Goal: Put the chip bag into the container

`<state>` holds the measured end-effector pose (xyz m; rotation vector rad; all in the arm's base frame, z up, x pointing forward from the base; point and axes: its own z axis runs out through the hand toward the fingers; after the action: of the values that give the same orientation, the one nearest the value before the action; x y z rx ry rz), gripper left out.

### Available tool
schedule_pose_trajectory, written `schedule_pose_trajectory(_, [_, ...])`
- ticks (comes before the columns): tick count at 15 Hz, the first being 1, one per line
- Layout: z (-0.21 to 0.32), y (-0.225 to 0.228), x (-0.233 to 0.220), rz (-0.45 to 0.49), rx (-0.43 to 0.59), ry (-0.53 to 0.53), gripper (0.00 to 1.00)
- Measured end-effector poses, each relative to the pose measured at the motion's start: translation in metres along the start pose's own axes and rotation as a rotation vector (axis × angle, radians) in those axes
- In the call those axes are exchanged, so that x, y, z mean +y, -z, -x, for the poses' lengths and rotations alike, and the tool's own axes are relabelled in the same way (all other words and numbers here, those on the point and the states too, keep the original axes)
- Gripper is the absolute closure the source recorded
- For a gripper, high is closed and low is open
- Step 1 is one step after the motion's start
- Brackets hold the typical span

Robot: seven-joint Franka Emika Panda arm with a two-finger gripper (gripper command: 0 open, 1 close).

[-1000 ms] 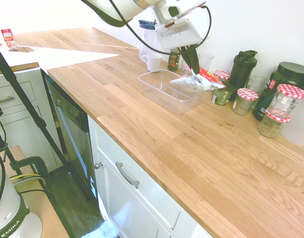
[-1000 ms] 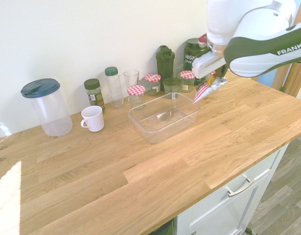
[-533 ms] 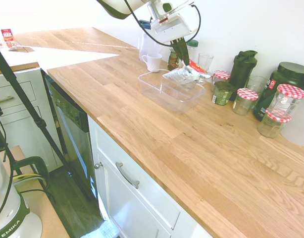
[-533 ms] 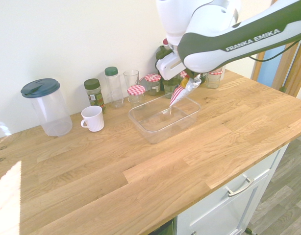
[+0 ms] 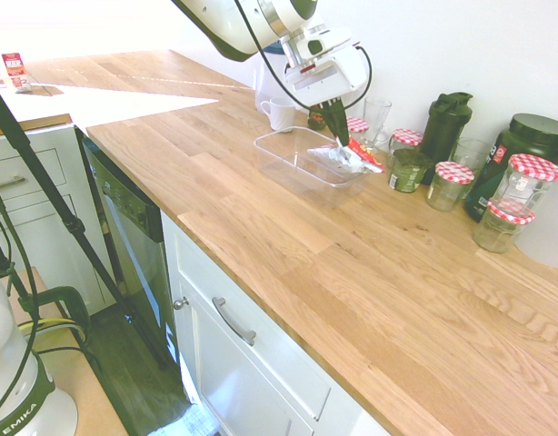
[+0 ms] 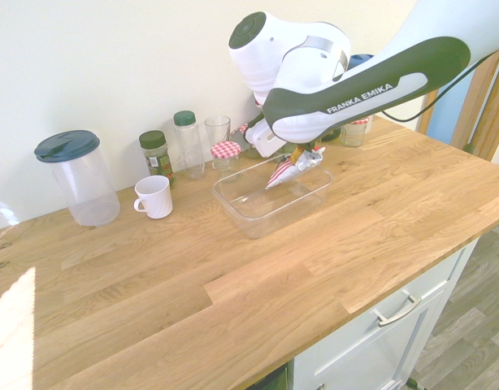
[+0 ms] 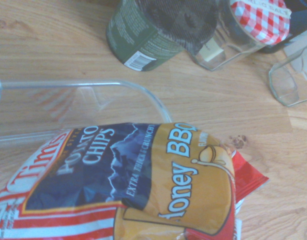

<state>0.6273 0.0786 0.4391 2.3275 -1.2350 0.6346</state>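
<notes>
The red chip bag with silvery ends hangs low over the far end of the clear plastic container, its lower end down inside the tub. My gripper is shut on the bag's top edge. From the other side the chip bag droops from the gripper into the container. Close up, the chip bag shows its blue panel and yellow "Honey BBQ" print, lying across the container's rim.
Behind the tub stand jars with red-checkered lids, a green spice jar, a drinking glass, a dark shaker bottle, a white mug and a lidded pitcher. The counter's front edge runs above white drawers.
The arm has swung the bag from beside the container's far end to over it and lowered it, so the bag now dips into the tub.
</notes>
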Motion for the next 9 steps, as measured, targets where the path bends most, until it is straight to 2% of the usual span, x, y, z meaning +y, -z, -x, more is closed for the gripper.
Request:
schedule_pose_trajectory(5, [-0.004,-0.011,0.003,0.010,-0.002,-0.005,0.00])
schedule_pose_trajectory(9, [-0.013,0.002,0.017,-0.044,-0.008,-0.033,0.00])
